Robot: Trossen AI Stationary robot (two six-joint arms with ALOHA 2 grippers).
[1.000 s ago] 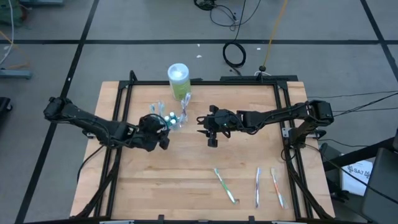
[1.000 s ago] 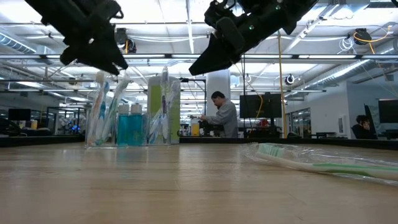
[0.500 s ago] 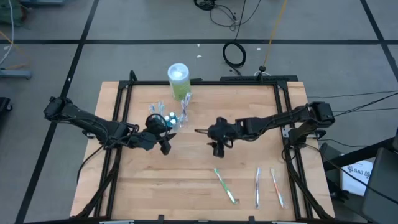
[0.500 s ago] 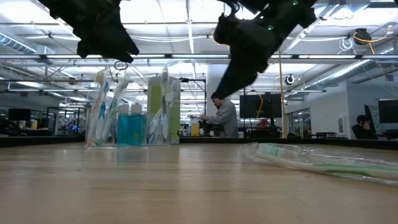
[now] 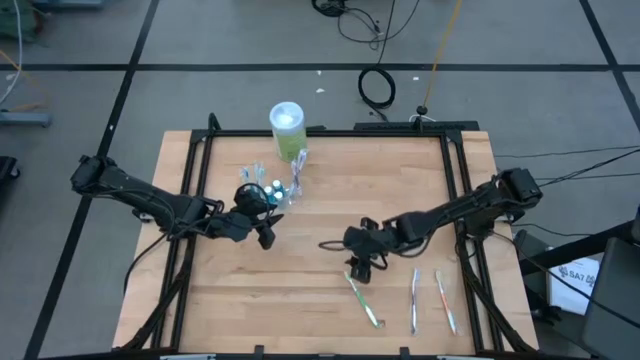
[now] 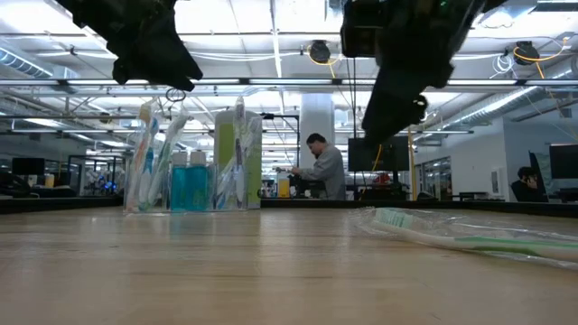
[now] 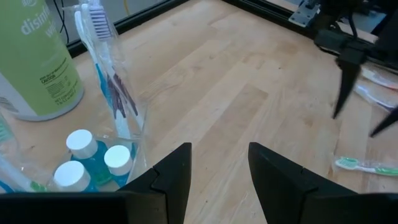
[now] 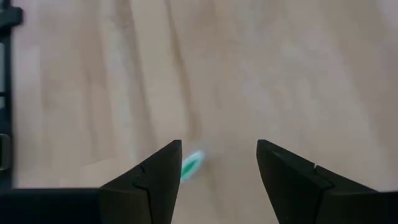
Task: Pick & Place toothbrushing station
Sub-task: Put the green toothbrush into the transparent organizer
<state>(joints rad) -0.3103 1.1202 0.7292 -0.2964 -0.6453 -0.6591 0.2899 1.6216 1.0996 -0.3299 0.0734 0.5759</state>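
High view looks straight down over the whole tabletop (image 5: 300, 290). Low view faces level across it. Both wrist views look closely down at its wood.

Two dark, jointed arms; left gripper (image 5: 262, 230) and right gripper (image 5: 362, 268) bear angular black fingers (image 8: 149, 180).

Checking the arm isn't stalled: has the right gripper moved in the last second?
Yes. In the high view the right gripper has swung away from the clear cup, toward the green toothbrush.
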